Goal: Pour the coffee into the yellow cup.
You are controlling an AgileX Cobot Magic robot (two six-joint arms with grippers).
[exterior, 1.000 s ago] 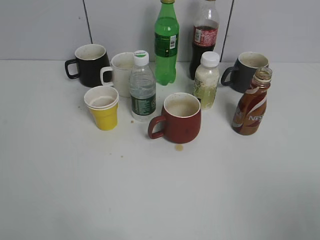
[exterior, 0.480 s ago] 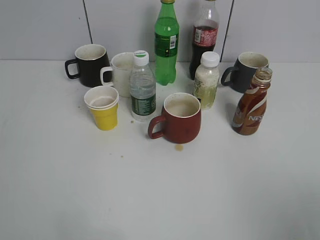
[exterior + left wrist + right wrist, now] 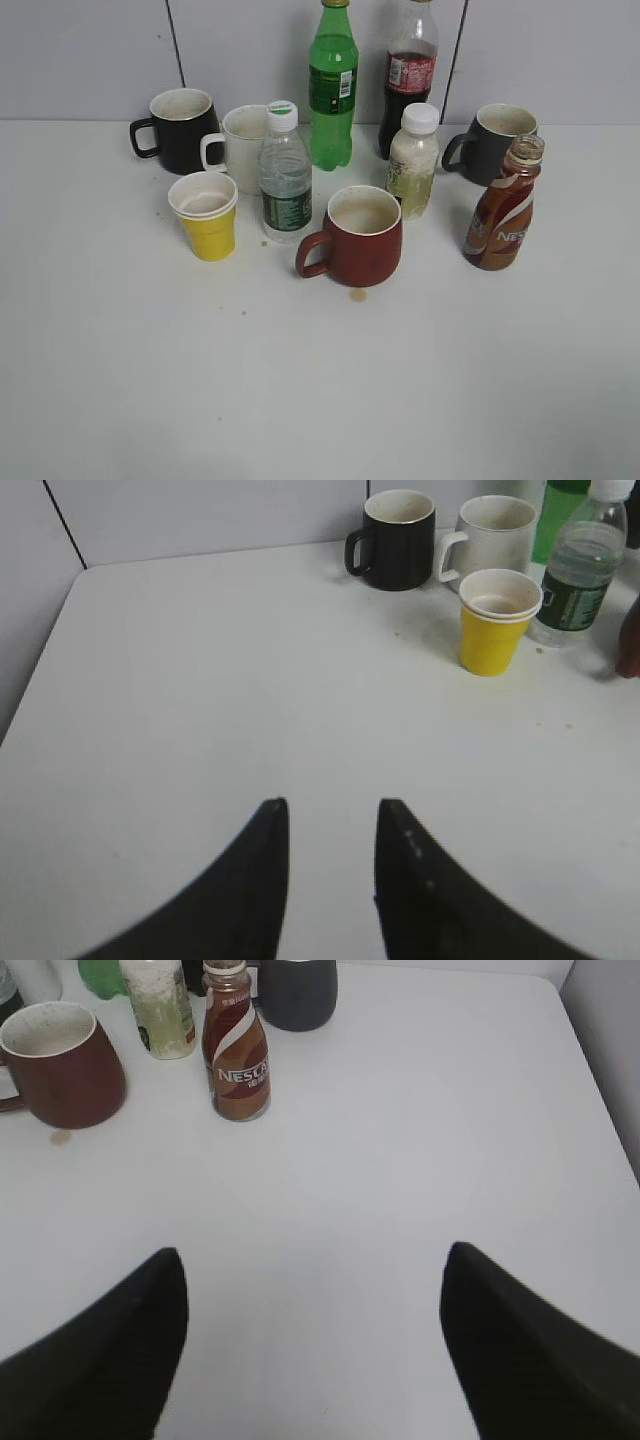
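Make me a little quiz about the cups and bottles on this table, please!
1. True or false: the small yellow paper cup is lying on its side.
2. Which drink container has no cap on? A. the clear water bottle with the green label B. the curvy brown Nescafe coffee bottle C. the small milky bottle with the white cap
3. Fill the gap: in the exterior view, a small brownish spot lies on the white table just in front of the ____ mug.

Key:
1. False; it stands upright.
2. B
3. Red: the round red mug with a handle.
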